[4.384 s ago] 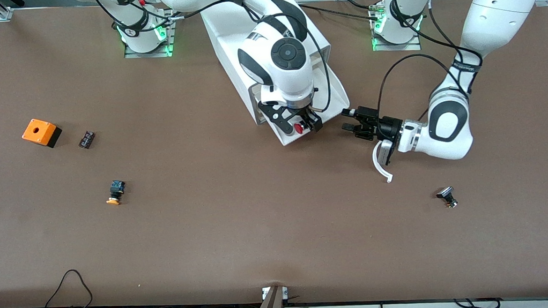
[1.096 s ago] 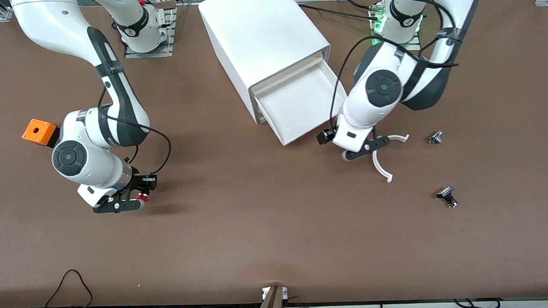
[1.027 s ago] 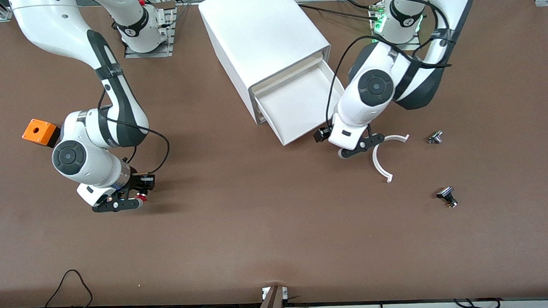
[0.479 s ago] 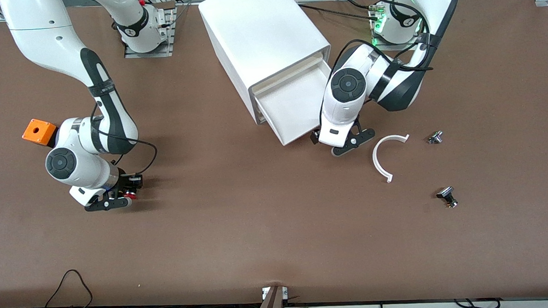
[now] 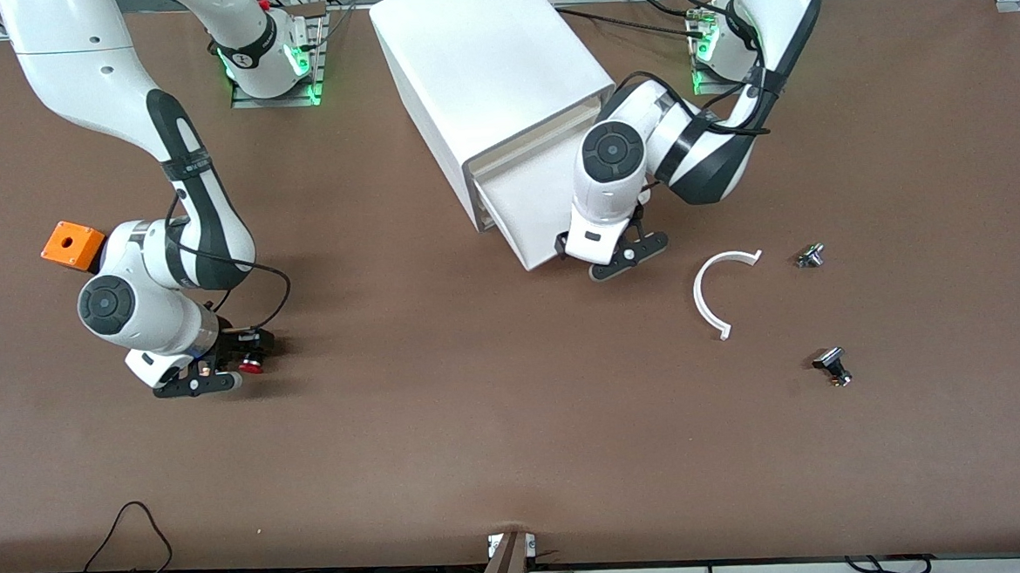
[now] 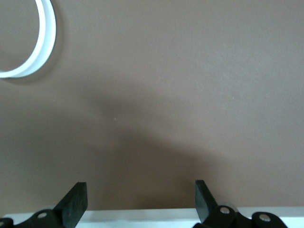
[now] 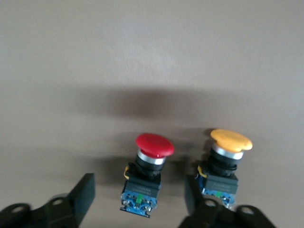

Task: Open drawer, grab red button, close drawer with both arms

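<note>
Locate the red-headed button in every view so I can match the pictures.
Front view: the red button lies on the brown table at the right gripper, toward the right arm's end.
Left wrist view: not in it.
Right wrist view: the button lies between the open fingers.
Shared landmark: the right gripper.

Red-headed button on the table beside the yellow one; white drawer open.

On the brown desk: white cabinet, orange box, red-headed button, yellow-headed button, white curved strip
</note>
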Robot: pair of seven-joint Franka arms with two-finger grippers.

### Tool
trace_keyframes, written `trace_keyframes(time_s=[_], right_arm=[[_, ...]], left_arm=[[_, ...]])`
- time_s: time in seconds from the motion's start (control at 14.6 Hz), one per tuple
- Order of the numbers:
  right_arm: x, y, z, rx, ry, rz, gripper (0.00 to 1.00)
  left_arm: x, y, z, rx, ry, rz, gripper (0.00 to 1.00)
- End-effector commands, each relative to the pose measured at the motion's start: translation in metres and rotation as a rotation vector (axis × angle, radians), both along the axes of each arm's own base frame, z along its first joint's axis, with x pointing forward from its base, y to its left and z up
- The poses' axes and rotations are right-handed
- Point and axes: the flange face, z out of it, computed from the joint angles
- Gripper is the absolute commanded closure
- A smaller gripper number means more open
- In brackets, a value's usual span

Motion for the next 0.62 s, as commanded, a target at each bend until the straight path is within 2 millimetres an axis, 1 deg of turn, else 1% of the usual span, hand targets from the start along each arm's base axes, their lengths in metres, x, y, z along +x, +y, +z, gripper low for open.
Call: trace_keyframes(time_s=[0.0, 0.14, 0.27, 0.41, 0.48, 0.55], right_arm=[[0.006, 0.003, 0.045, 0.031, -0.01, 0.021, 0.01], [0.009, 0.004, 0.081, 0.035, -0.06, 0.075, 0.01], [0.011, 0.002, 0.113, 0.037, -0.101, 0.079, 0.01], [0.005, 0.003, 0.152, 0.059, -0.125, 0.05, 0.01], [0.002, 0.003, 0.175, 0.065, -0.131, 0.029, 0.01], [-0.001, 0.009, 0.2, 0.068, -0.122, 0.019, 0.01]], left_arm=[[-0.02, -0.016, 0.002, 0.013, -0.003, -0.028, 0.01], [-0.033, -0.023, -0.002, 0.01, 0.02, -0.045, 0.01], [-0.048, -0.031, -0.003, 0.033, 0.064, -0.076, 0.01], [-0.062, -0.039, -0.002, 0.051, 0.094, -0.097, 0.01], [-0.069, -0.045, 0.0, 0.043, 0.116, -0.1, 0.01], [-0.073, -0.048, 0.001, 0.03, 0.132, -0.094, 0.01]])
